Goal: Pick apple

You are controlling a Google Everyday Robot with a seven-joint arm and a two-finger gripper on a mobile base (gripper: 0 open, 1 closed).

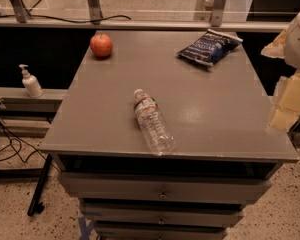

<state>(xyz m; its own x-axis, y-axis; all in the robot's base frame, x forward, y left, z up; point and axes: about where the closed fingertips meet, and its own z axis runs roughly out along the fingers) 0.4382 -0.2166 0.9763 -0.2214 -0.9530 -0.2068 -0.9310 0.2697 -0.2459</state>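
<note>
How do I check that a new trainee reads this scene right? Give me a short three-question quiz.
1. True or false: the water bottle stands upright on the cabinet top.
2. Where is the apple? A) at the far left corner of the top B) at the front edge C) inside a drawer
3. Fill in: the gripper is at the ___ edge of the view, well apart from the apple.

Key: 1 false, the bottle lies on its side; 2 A; 3 right.
</note>
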